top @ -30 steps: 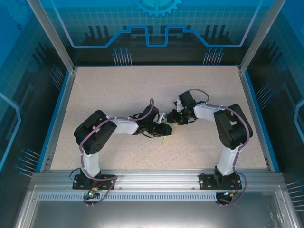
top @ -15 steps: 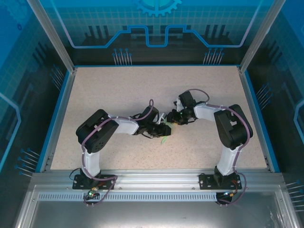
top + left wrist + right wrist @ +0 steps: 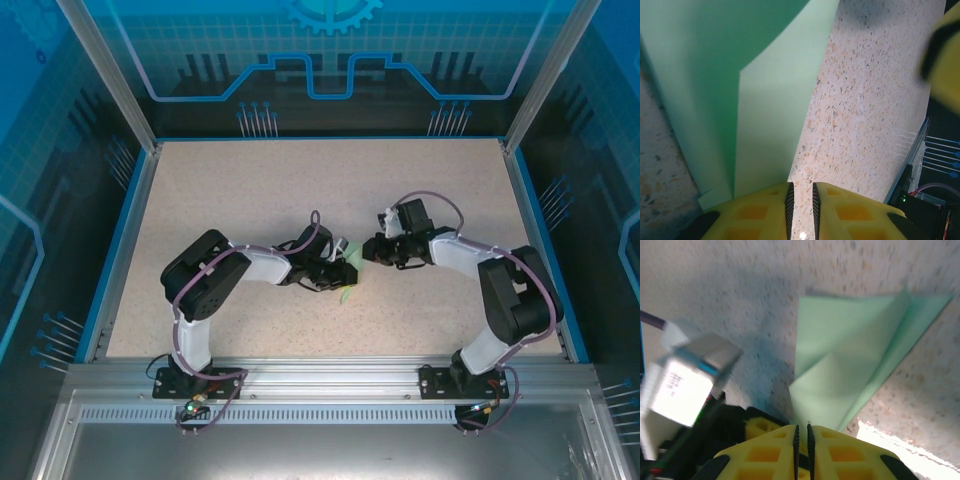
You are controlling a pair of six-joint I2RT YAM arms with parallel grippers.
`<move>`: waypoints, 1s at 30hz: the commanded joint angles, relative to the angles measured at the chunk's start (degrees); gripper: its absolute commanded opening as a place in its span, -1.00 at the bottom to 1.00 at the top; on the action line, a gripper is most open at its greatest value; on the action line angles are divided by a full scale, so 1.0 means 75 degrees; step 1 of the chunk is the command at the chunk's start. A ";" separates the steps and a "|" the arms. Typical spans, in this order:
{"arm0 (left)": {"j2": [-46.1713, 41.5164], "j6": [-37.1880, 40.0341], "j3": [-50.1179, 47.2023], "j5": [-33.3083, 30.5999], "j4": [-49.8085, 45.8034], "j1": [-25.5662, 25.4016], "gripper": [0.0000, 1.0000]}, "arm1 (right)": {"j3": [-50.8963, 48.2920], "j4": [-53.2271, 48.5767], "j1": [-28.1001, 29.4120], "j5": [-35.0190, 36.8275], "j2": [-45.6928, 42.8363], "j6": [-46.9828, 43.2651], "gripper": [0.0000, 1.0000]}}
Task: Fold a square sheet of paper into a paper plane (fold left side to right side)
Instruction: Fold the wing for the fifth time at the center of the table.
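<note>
The pale mint-green, thin, partly folded sheet of paper lies near the middle of the speckled beige tabletop, about midway between its left and right edges, under and between the two arms' tips.

Over the last second the right arm's elbow has swung out toward the right edge. Its claw has drawn slightly away from the left claw, and a little more green shows between them.

Both claws have narrowed. The right one's fingers are now almost touching, and a raised flap of the paper runs up to their tips. Whether they pinch it I cannot tell. The left one's fingers are drawn close too, with a slit of bare tabletop between them, and the paper lies just beside that slit.

This looks like a flap being readied to carry rightward, with the fold not yet creased.
</note>
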 commanded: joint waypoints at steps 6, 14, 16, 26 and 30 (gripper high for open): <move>0.0373 -0.0062 -0.0210 -0.0283 -0.0606 -0.0006 -0.60 | 0.0322 0.0537 0.0293 -0.0438 0.0942 0.0191 -0.71; 0.0373 -0.0045 -0.0192 -0.0268 -0.0635 -0.0004 -0.61 | 0.0808 0.0344 0.0309 -0.0125 0.1513 -0.0063 -0.73; 0.0382 -0.0037 -0.0185 -0.0263 -0.0649 -0.0006 -0.60 | 0.0941 0.0085 0.0300 0.0079 0.1627 -0.0214 -0.73; 0.0396 -0.0033 -0.0177 -0.0272 -0.0729 0.0009 -0.60 | 0.1354 -0.0597 0.0266 0.0691 0.1991 -0.0575 -0.74; 0.0396 -0.0033 -0.0178 -0.0273 -0.0752 0.0015 -0.60 | 0.1514 -0.0802 0.0210 0.0922 0.2094 -0.0749 -0.74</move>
